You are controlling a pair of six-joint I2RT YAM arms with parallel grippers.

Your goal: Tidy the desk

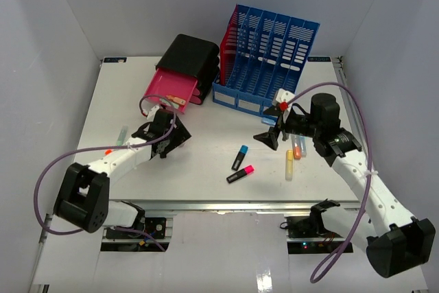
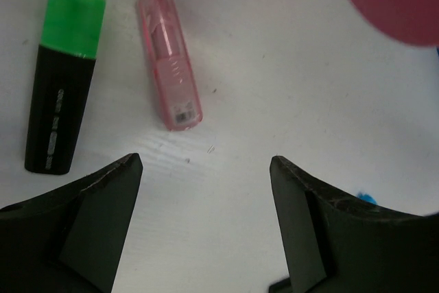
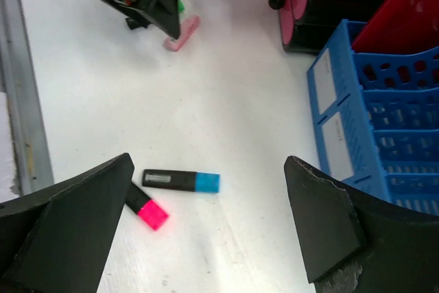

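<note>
Both empty, jaws apart: left gripper [image 2: 204, 162], right gripper [image 3: 209, 161]. Risk: left gripper closing off-centre knocks translucent pink plastic pen [image 2: 169, 60] into green-capped black highlighter [image 2: 63, 77] beside it.

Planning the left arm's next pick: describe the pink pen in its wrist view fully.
The pink pen is stubby, see-through pink plastic with a darker core and a small printed label near one end. It lies flat on the white desk, beside but apart from a green-capped marker, ahead of the open left pincer, untouched.
</note>
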